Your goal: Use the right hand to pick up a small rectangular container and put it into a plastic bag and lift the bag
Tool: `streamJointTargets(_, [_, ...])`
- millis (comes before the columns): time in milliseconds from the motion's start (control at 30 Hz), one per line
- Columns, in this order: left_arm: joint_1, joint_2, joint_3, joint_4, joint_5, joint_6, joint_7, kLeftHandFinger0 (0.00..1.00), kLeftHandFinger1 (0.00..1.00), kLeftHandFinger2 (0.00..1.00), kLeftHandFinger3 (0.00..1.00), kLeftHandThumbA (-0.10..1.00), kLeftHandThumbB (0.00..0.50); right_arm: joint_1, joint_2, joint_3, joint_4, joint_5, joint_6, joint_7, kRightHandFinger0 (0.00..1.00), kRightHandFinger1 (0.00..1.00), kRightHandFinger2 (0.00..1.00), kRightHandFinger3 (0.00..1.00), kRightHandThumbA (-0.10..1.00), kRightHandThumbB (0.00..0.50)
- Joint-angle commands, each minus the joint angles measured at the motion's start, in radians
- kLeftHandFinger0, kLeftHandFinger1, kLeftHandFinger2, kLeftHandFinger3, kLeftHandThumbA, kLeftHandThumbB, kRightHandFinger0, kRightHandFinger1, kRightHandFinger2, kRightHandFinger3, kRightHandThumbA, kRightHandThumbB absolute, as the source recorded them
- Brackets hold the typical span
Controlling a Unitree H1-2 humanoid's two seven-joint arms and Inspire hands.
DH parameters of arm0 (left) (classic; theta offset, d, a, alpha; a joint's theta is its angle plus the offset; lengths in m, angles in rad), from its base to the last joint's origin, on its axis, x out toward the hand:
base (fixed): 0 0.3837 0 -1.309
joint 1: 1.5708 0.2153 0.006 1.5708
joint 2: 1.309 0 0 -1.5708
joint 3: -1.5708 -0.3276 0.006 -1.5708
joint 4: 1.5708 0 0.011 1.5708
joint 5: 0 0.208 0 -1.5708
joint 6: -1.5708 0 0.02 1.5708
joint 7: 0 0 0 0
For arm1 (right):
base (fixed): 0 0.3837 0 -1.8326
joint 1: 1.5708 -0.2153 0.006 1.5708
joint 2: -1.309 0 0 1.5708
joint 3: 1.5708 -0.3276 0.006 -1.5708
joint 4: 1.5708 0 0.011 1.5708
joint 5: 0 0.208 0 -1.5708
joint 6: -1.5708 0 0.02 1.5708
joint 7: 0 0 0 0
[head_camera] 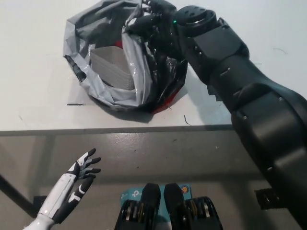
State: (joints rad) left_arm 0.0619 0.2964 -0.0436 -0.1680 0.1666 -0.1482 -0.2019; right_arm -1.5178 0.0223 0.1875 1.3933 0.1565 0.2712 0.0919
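Note:
A crumpled grey and black plastic bag (112, 62) lies on the white table (38, 105), its mouth gaping upward. Inside it I see a ribbed, pale rectangular container (111, 67), and something red shows at the bag's lower right edge. My black right hand (152, 19) is at the bag's upper right rim, fingers curled into the plastic, shut on the bag. My white left hand (81, 168) rests low at the left, below the table edge, open with fingers spread.
The table's front edge (120, 129) runs across the middle of the view, with grey floor below it. A short dark mark (76, 104) lies on the table left of the bag. My right arm (249, 105) covers the table's right side.

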Motion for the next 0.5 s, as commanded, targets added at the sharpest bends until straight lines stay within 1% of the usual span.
streamJointTargets(0, [0.009,0.021,0.002,-0.026,0.008,-0.016,0.0,0.78,0.78,0.89,1.0,1.0,0.165,-0.077,-0.036,0.046,-0.048,-0.107,-0.09,0.008,1.0,1.0,1.0,1.0,0.83,0.396])
streamJointTargets(33, [0.009,0.022,0.002,-0.022,0.009,-0.022,0.001,0.79,0.78,0.89,1.0,1.0,0.173,-0.088,-0.045,0.052,-0.057,-0.117,-0.089,0.0,1.0,1.0,1.0,1.0,0.83,0.373])
streamJointTargets(100, [0.011,0.023,0.002,-0.019,0.01,-0.028,0.001,0.79,0.78,0.89,1.0,1.0,0.174,-0.102,-0.057,0.077,-0.073,-0.147,-0.085,-0.008,1.0,1.0,1.0,1.0,0.86,0.377])
streamJointTargets(133, [0.011,0.024,0.002,-0.02,0.012,-0.027,0.002,0.79,0.78,0.89,1.0,1.0,0.173,-0.108,-0.063,0.083,-0.082,-0.157,-0.08,-0.007,1.0,1.0,1.0,1.0,0.85,0.374])
streamJointTargets(167, [0.014,0.025,0.003,-0.021,0.015,-0.024,0.001,0.79,0.79,0.9,1.0,1.0,0.165,-0.113,-0.07,0.078,-0.096,-0.154,-0.074,-0.003,1.0,1.0,1.0,1.0,0.81,0.363])
streamJointTargets(200, [0.017,0.026,0.003,-0.021,0.016,-0.023,0.0,0.8,0.79,0.9,1.0,1.0,0.156,-0.117,-0.079,0.077,-0.114,-0.158,-0.075,-0.005,1.0,1.0,1.0,1.0,0.77,0.363])
streamJointTargets(233, [0.017,0.027,0.003,-0.02,0.018,-0.024,0.001,0.8,0.79,0.9,1.0,1.0,0.154,-0.118,-0.084,0.079,-0.125,-0.167,-0.083,-0.01,1.0,1.0,1.0,1.0,0.76,0.363])
streamJointTargets(300, [0.018,0.025,0.004,-0.02,0.017,-0.021,0.001,0.79,0.78,0.9,1.0,1.0,0.148,-0.134,-0.104,0.106,-0.152,-0.205,-0.051,-0.001,1.0,1.0,1.0,1.0,0.75,0.39])
streamJointTargets(333, [0.019,0.025,0.004,-0.02,0.017,-0.02,0.001,0.79,0.78,0.9,1.0,1.0,0.148,-0.136,-0.107,0.111,-0.158,-0.212,-0.043,0.002,1.0,1.0,1.0,1.0,0.75,0.39])
streamJointTargets(367, [0.02,0.024,0.005,-0.02,0.009,-0.019,0.0,0.78,0.78,0.9,1.0,1.0,0.146,-0.144,-0.121,0.154,-0.175,-0.257,-0.035,0.019,1.0,1.0,1.0,1.0,0.81,0.406])
streamJointTargets(400, [0.02,0.023,0.006,-0.018,0.006,-0.021,0.0,0.78,0.78,0.89,1.0,1.0,0.147,-0.159,-0.139,0.202,-0.194,-0.301,-0.021,0.056,1.0,1.0,1.0,1.0,0.78,0.382])
streamJointTargets(433, [0.021,0.023,0.006,-0.019,0.008,-0.021,0.001,0.78,0.78,0.89,1.0,1.0,0.147,-0.172,-0.157,0.227,-0.209,-0.316,-0.014,0.11,1.0,1.0,1.0,1.0,0.67,0.347])
streamJointTargets(467, [0.023,0.023,0.006,-0.02,0.009,-0.02,0.001,0.78,0.78,0.89,1.0,1.0,0.147,-0.185,-0.17,0.257,-0.217,-0.334,-0.006,0.169,1.0,1.0,1.0,1.0,0.62,0.319])
